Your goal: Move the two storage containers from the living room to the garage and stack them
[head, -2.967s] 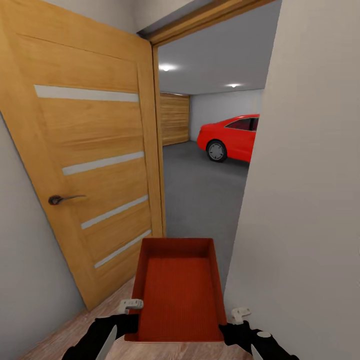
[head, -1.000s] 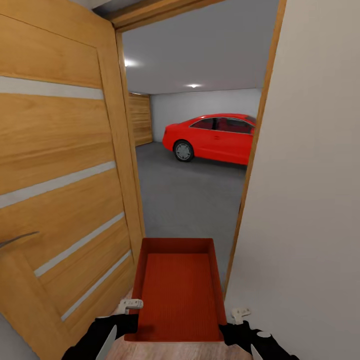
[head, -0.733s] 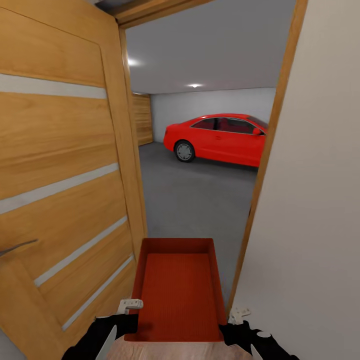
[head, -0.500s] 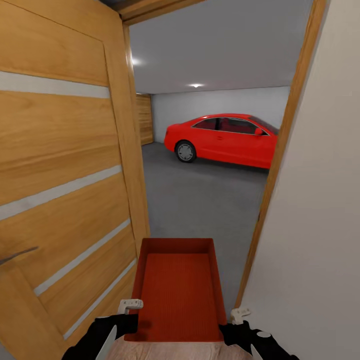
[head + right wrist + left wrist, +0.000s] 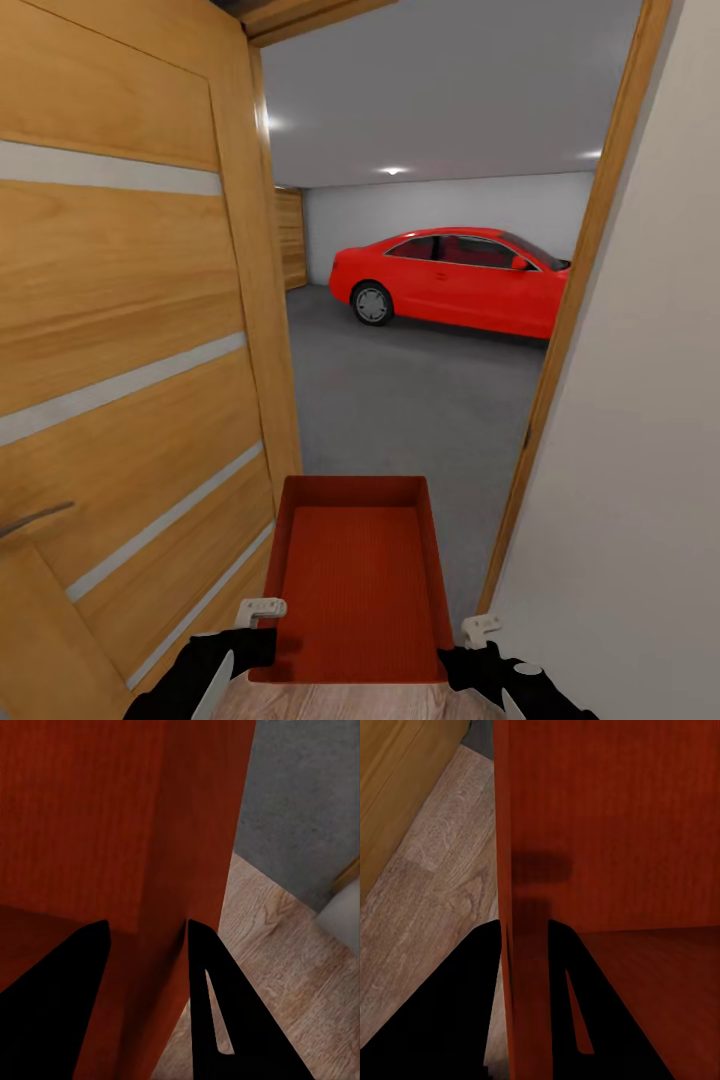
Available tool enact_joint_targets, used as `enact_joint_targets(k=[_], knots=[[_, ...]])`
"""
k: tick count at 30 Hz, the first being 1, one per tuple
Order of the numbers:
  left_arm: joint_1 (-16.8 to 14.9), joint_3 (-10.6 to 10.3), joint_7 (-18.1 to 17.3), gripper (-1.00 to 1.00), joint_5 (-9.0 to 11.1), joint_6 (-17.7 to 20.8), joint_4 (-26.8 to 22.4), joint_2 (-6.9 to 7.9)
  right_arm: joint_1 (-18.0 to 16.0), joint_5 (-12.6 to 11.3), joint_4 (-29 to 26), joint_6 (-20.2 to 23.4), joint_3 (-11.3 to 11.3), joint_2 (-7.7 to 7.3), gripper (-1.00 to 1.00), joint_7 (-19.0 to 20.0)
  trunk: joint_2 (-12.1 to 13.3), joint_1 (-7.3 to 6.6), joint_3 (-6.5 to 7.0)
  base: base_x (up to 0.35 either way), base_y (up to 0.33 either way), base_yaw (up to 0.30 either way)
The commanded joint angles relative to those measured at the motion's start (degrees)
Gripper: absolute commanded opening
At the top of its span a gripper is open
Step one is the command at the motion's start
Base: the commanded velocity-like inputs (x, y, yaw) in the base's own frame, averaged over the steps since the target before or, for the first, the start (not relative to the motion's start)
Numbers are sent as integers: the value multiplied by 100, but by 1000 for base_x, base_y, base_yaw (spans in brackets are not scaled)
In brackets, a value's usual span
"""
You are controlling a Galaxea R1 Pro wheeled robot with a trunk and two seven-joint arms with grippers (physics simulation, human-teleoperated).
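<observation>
Here, an orange-red storage container (image 5: 355, 585) is carried at a doorway facing the garage.

At nine o'clock stands the open wooden door (image 5: 130, 340), warm grained panels crossed by pale horizontal strips, with a slim dark lever handle (image 5: 35, 519) low on it. The left gripper (image 5: 526, 967) is clamped on the container's thin left wall, one black finger either side of it. The container sits at six o'clock in the head view, a rectangular open-top bin with slightly flared walls and a finely ribbed base, above light wood planks. The right gripper (image 5: 146, 945) is likewise pinched on the right wall. At twelve o'clock lies the matte grey concrete floor (image 5: 410, 400), a glossy red car (image 5: 450, 280) beyond it, and a plain white wall (image 5: 640, 450) at three o'clock.
</observation>
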Motion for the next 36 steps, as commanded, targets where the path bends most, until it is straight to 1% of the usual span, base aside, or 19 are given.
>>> enact_joint_targets(k=[1,5,12,36], knots=[[-3,-2,31,-100,-1,-175,-16,-198,-2,66,10,36,-35,112,-100,23,-13,4,-13,0,0,0],[-3,-2,31,-100,-1,-175,-16,-200,-2,64,10,36,-35,112,-100,22,-13,4,-13,0,13,0],[-3,-2,31,-100,6,-175,-16,-198,-2,59,10,37,-35,112,-100,22,-13,4,-13,73,239,0],[-3,-1,31,-100,-1,-175,-16,-205,-2,59,10,36,-35,112,-100,21,-13,4,-13,3,5,0]])
